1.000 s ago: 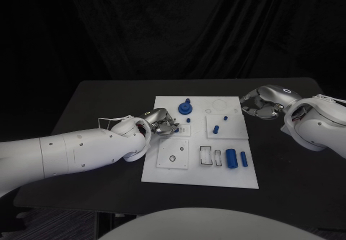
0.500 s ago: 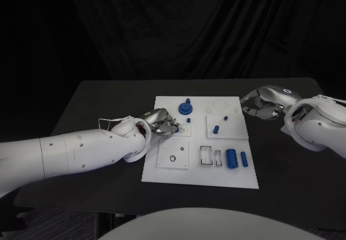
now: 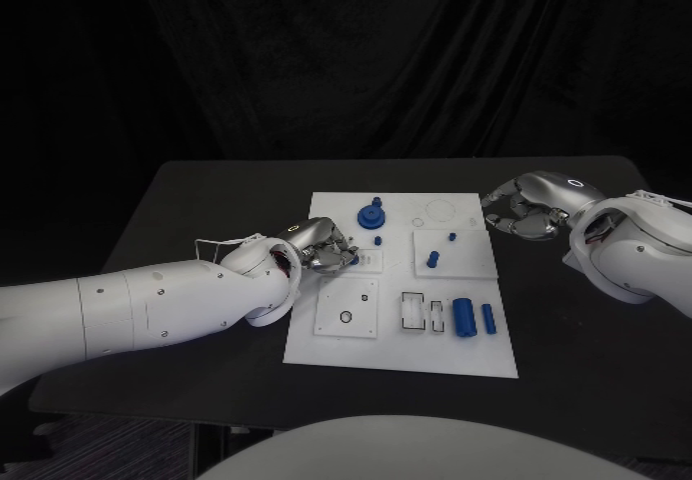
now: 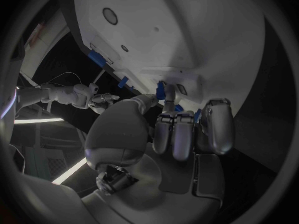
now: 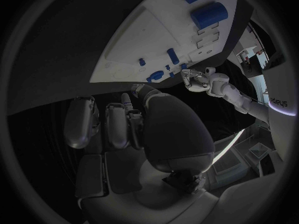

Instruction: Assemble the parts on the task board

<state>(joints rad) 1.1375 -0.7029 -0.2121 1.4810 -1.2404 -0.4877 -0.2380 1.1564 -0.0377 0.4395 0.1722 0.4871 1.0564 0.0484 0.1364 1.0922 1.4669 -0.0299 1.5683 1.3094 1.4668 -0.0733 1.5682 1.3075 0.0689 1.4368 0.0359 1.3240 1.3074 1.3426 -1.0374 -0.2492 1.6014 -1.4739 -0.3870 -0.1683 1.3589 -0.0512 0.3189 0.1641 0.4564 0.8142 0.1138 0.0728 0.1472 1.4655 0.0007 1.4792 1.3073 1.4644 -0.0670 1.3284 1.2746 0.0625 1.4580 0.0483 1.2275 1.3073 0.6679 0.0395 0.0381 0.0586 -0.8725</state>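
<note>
Up close, the left hand's [image 3: 326,246] fingers [image 4: 184,134] clamp a small blue part [image 4: 161,90] at the board's [image 3: 404,345] left edge; from above the part is hidden. Right hand [image 3: 522,210], fingers curled on nothing, hovers off the board's right over the surface [image 3: 202,200].

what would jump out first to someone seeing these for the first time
The white task board in the middle of the black table, dotted with small blue parts, draws the eye first. The left hand works at the board's left edge, its fingers curled at a blue part there. The right hand sits off the board's far right corner, fingers curled in.
</note>
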